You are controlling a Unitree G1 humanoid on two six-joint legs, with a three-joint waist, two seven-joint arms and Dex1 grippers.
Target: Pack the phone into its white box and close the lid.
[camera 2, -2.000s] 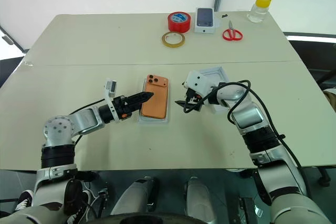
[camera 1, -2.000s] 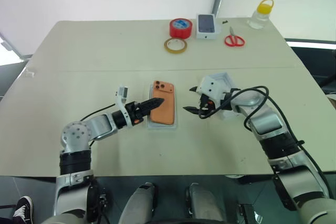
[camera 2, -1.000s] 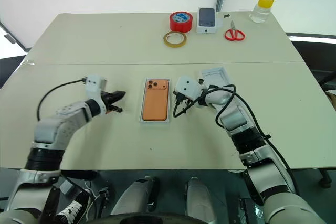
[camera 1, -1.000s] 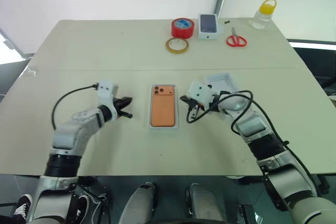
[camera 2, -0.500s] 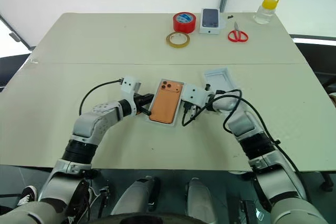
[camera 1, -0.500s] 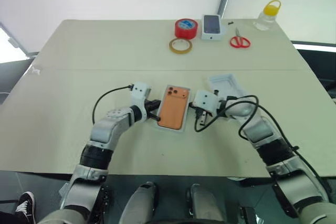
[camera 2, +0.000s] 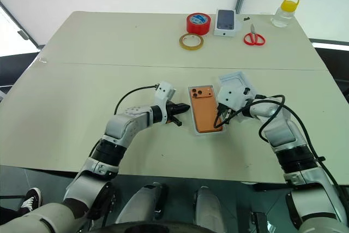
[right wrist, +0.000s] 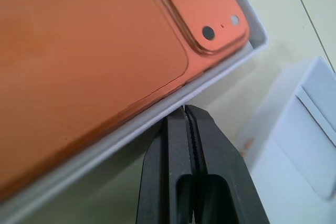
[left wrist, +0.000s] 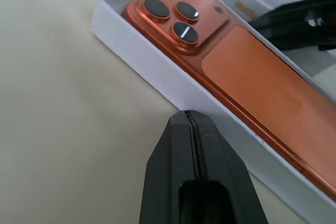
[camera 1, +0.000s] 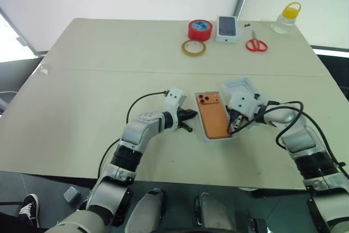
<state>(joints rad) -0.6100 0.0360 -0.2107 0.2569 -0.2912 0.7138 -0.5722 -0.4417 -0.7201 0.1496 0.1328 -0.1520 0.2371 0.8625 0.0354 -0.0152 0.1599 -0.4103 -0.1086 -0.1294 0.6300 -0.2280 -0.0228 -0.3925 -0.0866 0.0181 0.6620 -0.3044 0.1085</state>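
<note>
The phone (camera 2: 204,110) lies camera-side up in the white box (camera 1: 205,131) at mid-bench (camera 1: 82,102); left pincer (camera 1: 187,120) and right pincer (camera 1: 233,126), both pressed shut and empty, flank its long walls; square the box gently, then fetch the lid (camera 2: 235,84) just beyond; no lettering is legible.

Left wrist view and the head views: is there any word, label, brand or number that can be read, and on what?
Lid: a short run of gold letters on its white wall beside the phone, too blurred to read.
Red tape roll: blue label on top, too small to read.
Small white box: a phone picture, no readable text.
</note>
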